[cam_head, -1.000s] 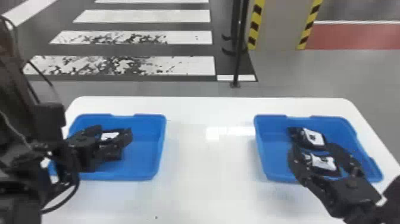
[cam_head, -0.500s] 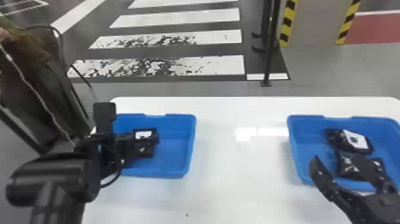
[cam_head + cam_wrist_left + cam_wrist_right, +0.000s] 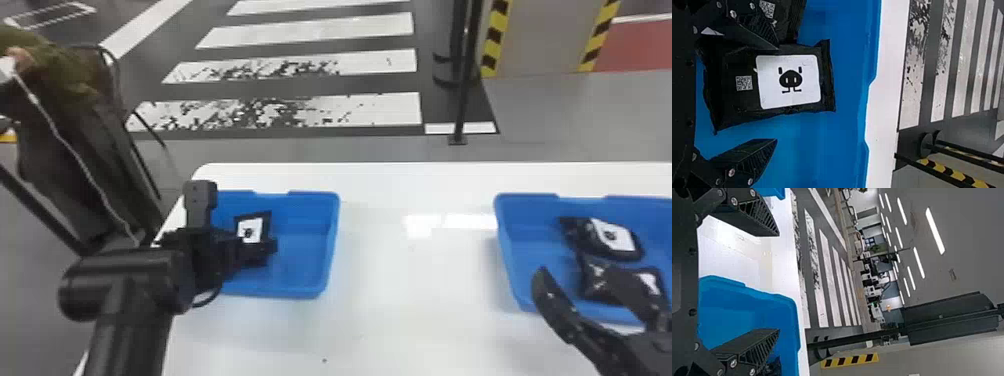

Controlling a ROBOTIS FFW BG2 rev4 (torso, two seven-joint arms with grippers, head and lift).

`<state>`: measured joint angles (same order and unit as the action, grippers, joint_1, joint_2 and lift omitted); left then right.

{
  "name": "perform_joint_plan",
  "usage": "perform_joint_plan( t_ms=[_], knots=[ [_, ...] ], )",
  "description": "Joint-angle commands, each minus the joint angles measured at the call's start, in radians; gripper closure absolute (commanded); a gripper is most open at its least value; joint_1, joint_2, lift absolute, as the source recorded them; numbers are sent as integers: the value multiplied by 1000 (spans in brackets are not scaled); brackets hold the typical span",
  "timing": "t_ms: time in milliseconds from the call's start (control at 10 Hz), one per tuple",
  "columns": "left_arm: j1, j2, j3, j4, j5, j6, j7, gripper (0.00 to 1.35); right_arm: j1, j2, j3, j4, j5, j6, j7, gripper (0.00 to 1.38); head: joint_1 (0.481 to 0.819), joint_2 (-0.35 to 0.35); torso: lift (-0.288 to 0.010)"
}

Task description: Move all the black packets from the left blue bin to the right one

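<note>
Black packets [image 3: 614, 235]: two done in our two-o'clock bin [image 3: 509, 255], two left at ten; left hand [image 3: 777, 93], right hand [image 3: 778, 283] wide.

The left bin [image 3: 312, 287] and right bin [image 3: 512, 265] look like smooth blue plastic with a soft sheen. The left bin's packet [image 3: 738, 105] is wrinkled black film, faintly glossy, with a smooth white label [image 3: 809, 96]; the right bin's packets [image 3: 580, 240] look creased and shiny. The desk [image 3: 410, 310] is smooth, glossy white. The left fingers [image 3: 270, 245] and right fingers [image 3: 555, 300] are matt black and ribbed, with shiny metal screws [image 3: 731, 172]. The far floor [image 3: 550, 115] looks smooth, its white stripes [image 3: 370, 107] worn rough in patches.
</note>
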<state>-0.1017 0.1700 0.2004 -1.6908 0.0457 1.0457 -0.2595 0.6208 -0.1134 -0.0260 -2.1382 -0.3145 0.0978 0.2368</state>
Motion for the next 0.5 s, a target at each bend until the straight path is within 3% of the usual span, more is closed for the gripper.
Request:
perform_joint_plan(
  t_ms=[0, 100, 200, 300, 400],
  knots=[
    [-38, 2, -7, 57, 0, 7, 0, 355, -2, 0, 0, 2, -3, 3, 1, 170, 695, 187, -140],
    [-41, 2, -11, 60, 2, 7, -1, 846, -2, 0, 0, 7, -13, 5, 1, 171, 695, 187, -140],
    [-33, 0, -11, 60, 6, 2, -1, 1128, -2, -2, 0, 16, -27, 8, 1, 174, 695, 185, -140],
    [-28, 0, -19, 60, 0, -10, -3, 1211, 0, -2, 0, 16, -35, 10, 1, 177, 695, 182, -140],
    [-26, 0, -25, 60, -24, -27, -17, 1211, 0, -2, 0, 16, -35, 10, 1, 177, 695, 180, -140]
  ],
)
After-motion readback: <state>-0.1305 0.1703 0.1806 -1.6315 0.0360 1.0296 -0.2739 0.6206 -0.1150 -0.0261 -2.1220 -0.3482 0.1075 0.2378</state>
